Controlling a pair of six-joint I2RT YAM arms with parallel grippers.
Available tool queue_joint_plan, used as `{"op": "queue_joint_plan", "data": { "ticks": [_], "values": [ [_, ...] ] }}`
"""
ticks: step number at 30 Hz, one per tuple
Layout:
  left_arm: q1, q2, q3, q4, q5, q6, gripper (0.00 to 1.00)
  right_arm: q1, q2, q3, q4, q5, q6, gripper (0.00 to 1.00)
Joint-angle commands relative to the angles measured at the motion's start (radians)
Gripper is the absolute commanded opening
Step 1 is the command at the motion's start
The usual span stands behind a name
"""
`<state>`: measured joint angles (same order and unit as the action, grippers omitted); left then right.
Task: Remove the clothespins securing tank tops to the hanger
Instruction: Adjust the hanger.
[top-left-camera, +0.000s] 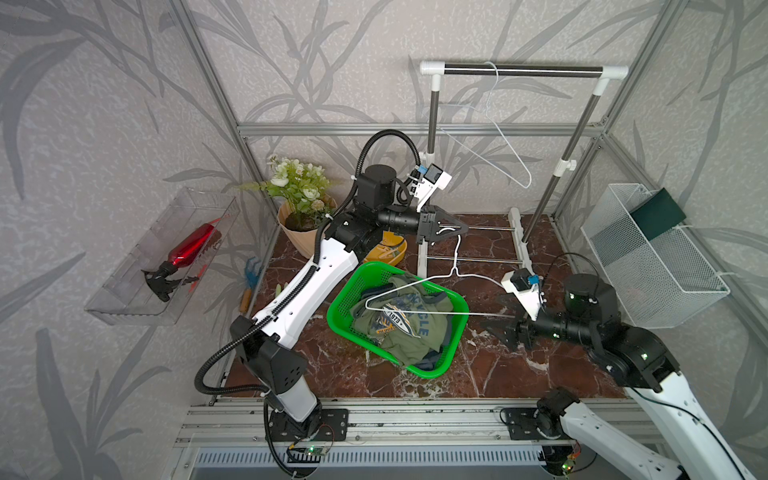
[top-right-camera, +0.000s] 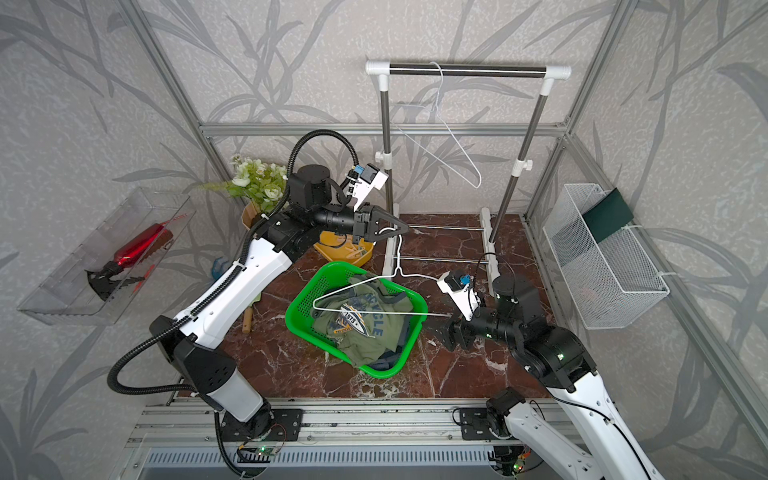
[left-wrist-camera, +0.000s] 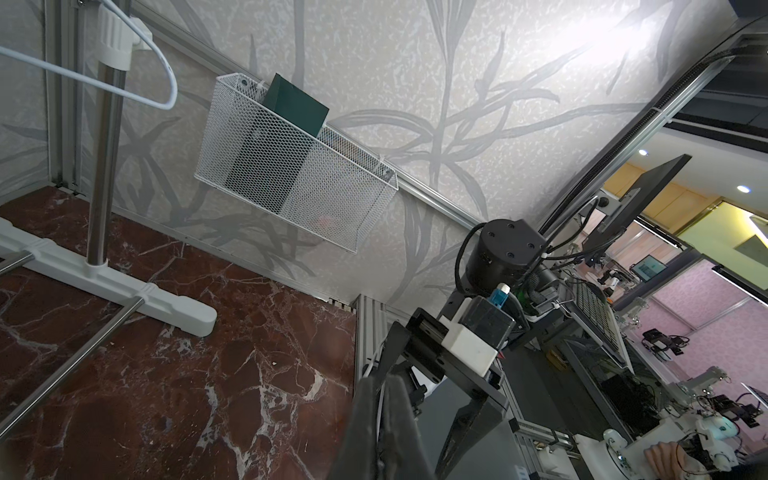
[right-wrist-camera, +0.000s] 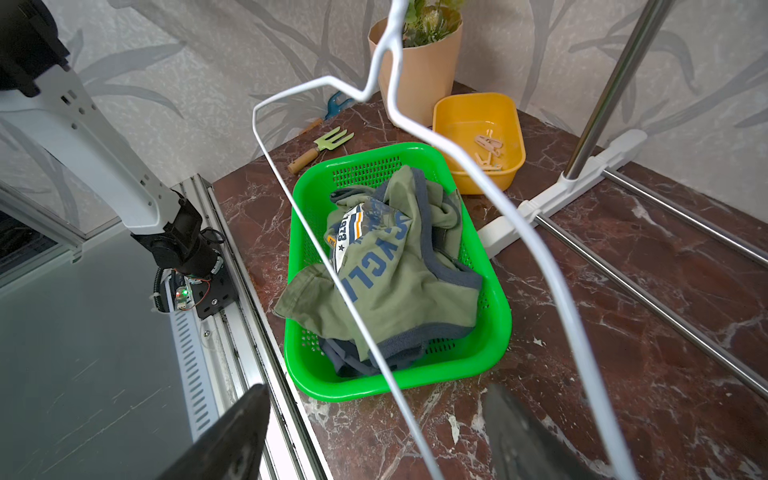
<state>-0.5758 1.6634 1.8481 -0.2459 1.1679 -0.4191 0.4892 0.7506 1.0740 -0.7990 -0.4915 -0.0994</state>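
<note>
The left end effector (top-left-camera: 462, 227) is closed on the hook of a white wire hanger (right-wrist-camera: 552, 266) and holds it above a green basket (right-wrist-camera: 496, 338) on the brown marbled surface (top-left-camera: 498, 374). The hanger is bare. The right end effector (right-wrist-camera: 376, 392) is open, its fingers spread wide on either side of the hanger's end without touching the wire.

Both tank tops lie crumpled in the basket. The olive-green top (right-wrist-camera: 407, 291) is uppermost, and its print reads "1973" and, in blue letters, "CYCLE". A yellow band under the number carries small writing that is too fine to read. The slate-blue top (right-wrist-camera: 345, 361) shows only beneath it, at one end of the basket.

The clothespins (right-wrist-camera: 489, 143) lie in a yellow tub (right-wrist-camera: 473, 97) just beside the basket.
</note>
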Motion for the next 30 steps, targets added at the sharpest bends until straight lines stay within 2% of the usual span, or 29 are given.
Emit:
{"op": "queue_joint_plan", "data": {
  "ticks": [1,3,6,10,12,14,18,21,26,30],
  "values": [
    [-0.004,-0.032,-0.001,0.036,0.047,-0.024,0.00,-0.002,0.015,0.033,0.021,-0.002,-0.020,0.82],
    [-0.003,-0.026,0.001,0.016,0.046,-0.007,0.00,-0.001,0.015,0.089,-0.001,-0.034,0.001,0.82],
    [-0.001,-0.014,0.001,-0.013,0.041,0.021,0.00,-0.002,0.012,0.164,0.026,-0.157,0.084,0.81],
    [-0.002,-0.003,-0.005,-0.014,0.036,0.031,0.00,-0.001,0.015,0.191,0.166,-0.335,0.234,0.81],
    [-0.002,-0.002,-0.004,-0.011,0.036,0.031,0.00,-0.002,0.005,0.195,0.226,-0.369,0.283,0.81],
    [-0.002,-0.004,-0.003,-0.006,0.040,0.028,0.00,-0.002,0.000,0.236,0.160,-0.312,0.231,0.81],
    [-0.001,-0.015,-0.005,0.015,0.068,0.002,0.00,-0.002,0.043,0.342,-0.086,-0.063,0.021,0.82],
    [-0.001,-0.031,-0.001,0.020,0.090,-0.007,0.00,-0.002,0.060,0.329,-0.137,0.058,-0.055,0.82],
    [0.001,-0.049,0.007,0.032,0.112,-0.016,0.00,-0.003,0.107,0.259,-0.126,-0.032,-0.040,0.82],
    [0.000,-0.057,-0.007,0.075,0.133,-0.046,0.00,-0.003,0.100,0.219,-0.132,0.025,-0.071,0.81]
  ]
}}
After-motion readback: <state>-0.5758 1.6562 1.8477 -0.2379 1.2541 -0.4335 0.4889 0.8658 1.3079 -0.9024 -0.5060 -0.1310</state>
